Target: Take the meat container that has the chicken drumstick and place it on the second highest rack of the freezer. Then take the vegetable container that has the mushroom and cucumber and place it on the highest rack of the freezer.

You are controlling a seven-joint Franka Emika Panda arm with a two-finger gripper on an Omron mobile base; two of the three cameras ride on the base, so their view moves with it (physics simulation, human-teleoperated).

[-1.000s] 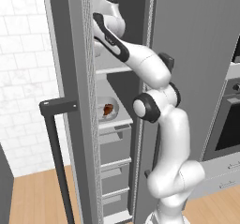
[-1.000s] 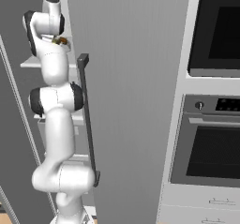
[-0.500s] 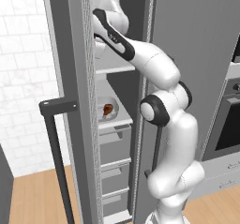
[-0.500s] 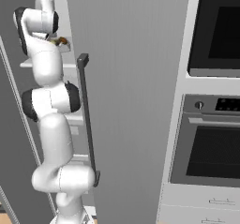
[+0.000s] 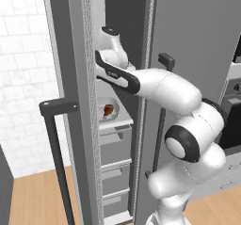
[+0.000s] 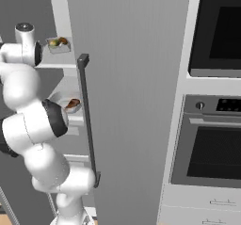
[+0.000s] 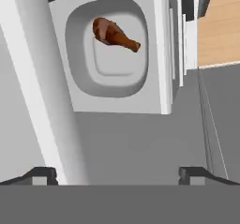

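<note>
Grey and smooth, the tall narrow freezer [image 5: 123, 139] stands open in the left base view, my white arm reaching past its door edge above the reddish-brown chicken drumstick [image 5: 108, 109] on the lower shelf. From the right base, a small tray [image 6: 59, 45] holding the yellow-green cucumber [image 6: 54, 43] sits on the upper shelf. In my hand view my pincer [image 7: 119, 173] is spread wide and empty above the shallow rounded white meat container [image 7: 108, 49], bare shelf around it.

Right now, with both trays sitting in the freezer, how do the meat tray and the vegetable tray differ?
The vegetable tray sits on the top shelf; the meat tray sits one shelf lower. The vegetable tray holds a yellow-green cucumber and a brownish mushroom, filling it; the meat tray holds one reddish-brown drumstick with bare floor around it. Both are pale grey, shallow and resting flat, with nothing gripping them.
</note>
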